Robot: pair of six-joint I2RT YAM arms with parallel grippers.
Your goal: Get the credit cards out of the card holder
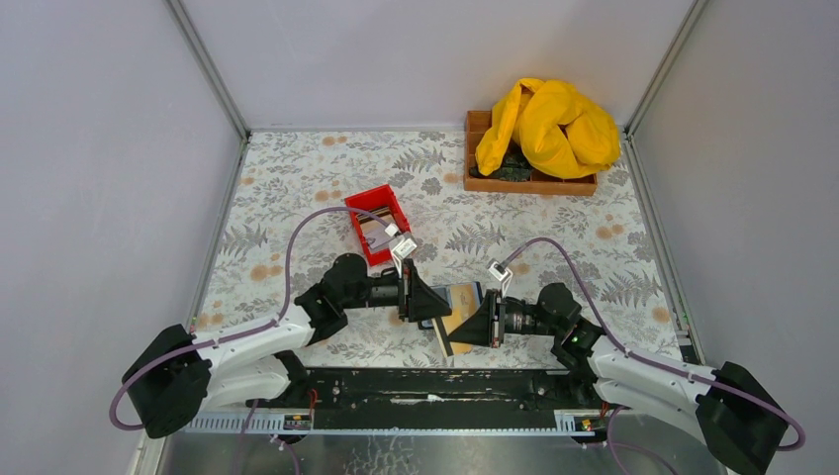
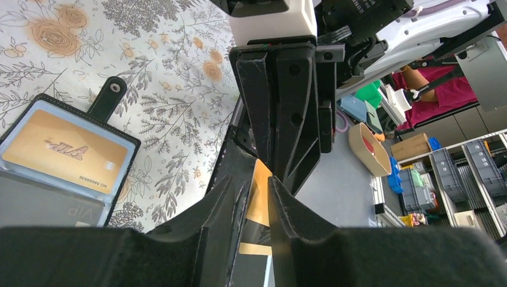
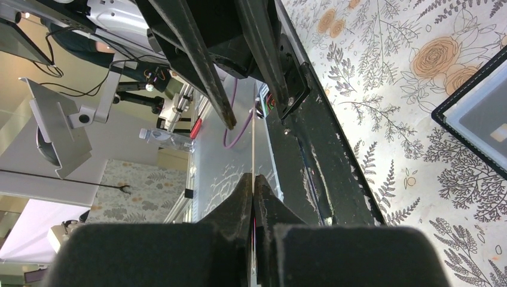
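The card holder (image 1: 461, 294) lies open on the floral table between the two arms. In the left wrist view the card holder (image 2: 36, 200) shows a gold credit card (image 2: 63, 152) behind a clear window. My right gripper (image 3: 253, 182) is shut on another tan credit card (image 3: 253, 143), seen edge-on and held above the table. My left gripper (image 2: 258, 197) faces it from the left. Its jaws stand a little apart on either side of this same tan card (image 2: 261, 191), open with a narrow gap. From above, the tan card (image 1: 458, 319) shows between both grippers.
A small red bin (image 1: 378, 223) with cards inside sits just behind the left gripper. A brown wooden tray (image 1: 529, 180) with a yellow cloth (image 1: 549, 124) stands at the back right. White walls enclose the table, and the black base rail (image 1: 435, 386) runs along the near edge.
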